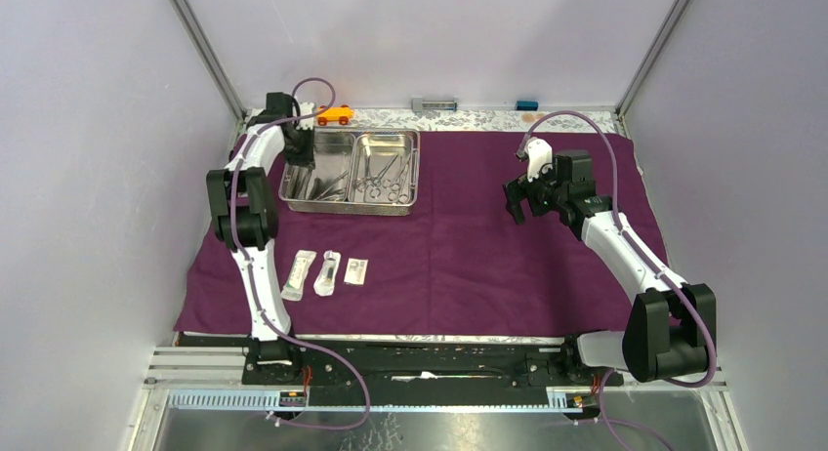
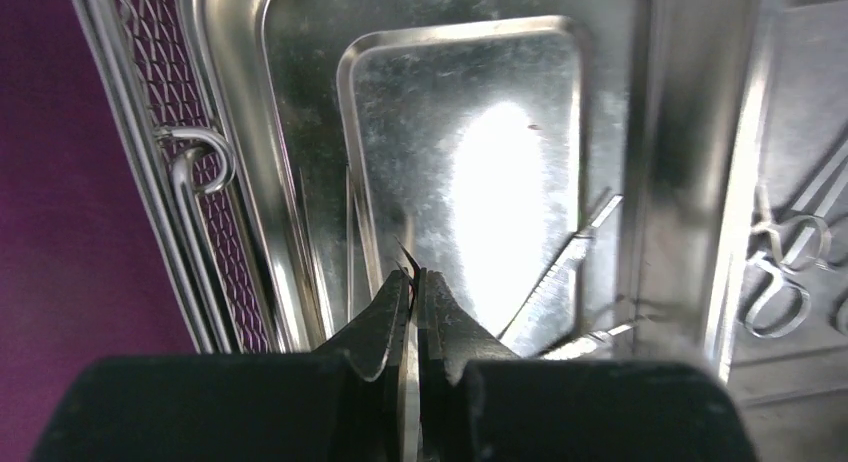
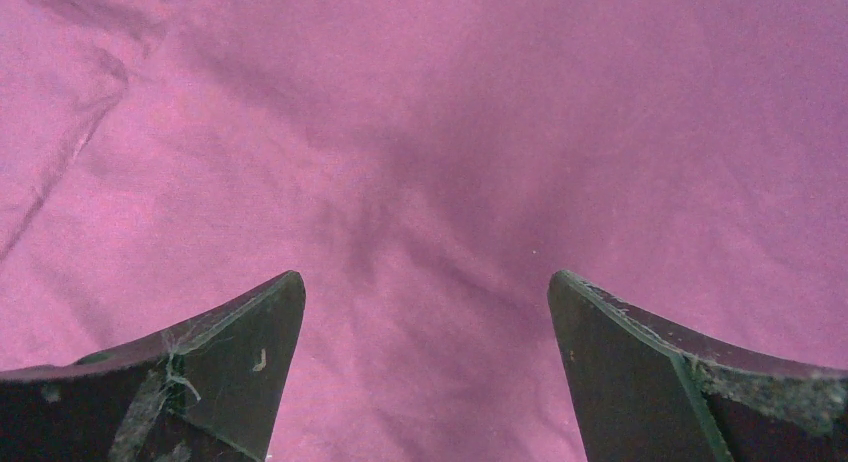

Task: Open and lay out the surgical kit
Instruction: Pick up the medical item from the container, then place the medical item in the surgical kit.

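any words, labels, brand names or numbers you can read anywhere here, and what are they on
No text can be read in any view.
sealed packets: any print is too small to read.
steel tray: no stamp or label shows.
purple cloth: plain, no text.

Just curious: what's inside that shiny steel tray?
Ring-handled forceps lie in its right compartment, thin steel tools in the left. The left gripper covers part of that side.

Pale lilac walls [image 1: 430,31] and aluminium corner posts [image 1: 202,49] enclose the workspace.
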Controlling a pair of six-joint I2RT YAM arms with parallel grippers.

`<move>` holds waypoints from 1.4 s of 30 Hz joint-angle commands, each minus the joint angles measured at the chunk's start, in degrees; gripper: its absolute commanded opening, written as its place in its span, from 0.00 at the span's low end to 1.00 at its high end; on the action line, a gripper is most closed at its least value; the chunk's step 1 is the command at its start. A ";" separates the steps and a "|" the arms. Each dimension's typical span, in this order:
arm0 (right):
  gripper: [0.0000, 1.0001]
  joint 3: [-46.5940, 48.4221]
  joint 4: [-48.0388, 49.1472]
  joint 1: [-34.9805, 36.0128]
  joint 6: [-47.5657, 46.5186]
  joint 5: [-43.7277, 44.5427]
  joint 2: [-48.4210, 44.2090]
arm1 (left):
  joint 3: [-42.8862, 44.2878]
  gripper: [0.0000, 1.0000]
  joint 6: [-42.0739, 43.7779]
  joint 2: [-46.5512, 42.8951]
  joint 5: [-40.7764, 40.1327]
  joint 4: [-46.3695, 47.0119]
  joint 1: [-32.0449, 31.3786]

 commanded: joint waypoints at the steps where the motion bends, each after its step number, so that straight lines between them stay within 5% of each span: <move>1: 0.99 1.02 0.29 -0.05 0.10 -0.24 -1.07 | 1.41 0.00 -0.22 -9.47 1.60 0.88 -2.16; 16: 0.99 1.00 0.98 -0.02 3.95 -4.94 -3.27 | -27.74 0.00 -5.31 -36.91 0.97 12.15 -19.42; 28: 0.99 1.11 16.51 6.47 21.19 -30.06 -1.49 | -34.65 0.00 -21.29 -45.57 27.90 27.13 -25.52; 34: 0.95 6.86 22.57 11.85 29.26 -32.38 5.96 | -35.75 0.00 -26.72 -46.99 21.87 33.88 -29.20; 42: 0.96 7.52 32.95 14.68 42.28 -33.28 13.49 | -30.03 0.00 -35.23 -41.12 11.83 31.45 -32.41</move>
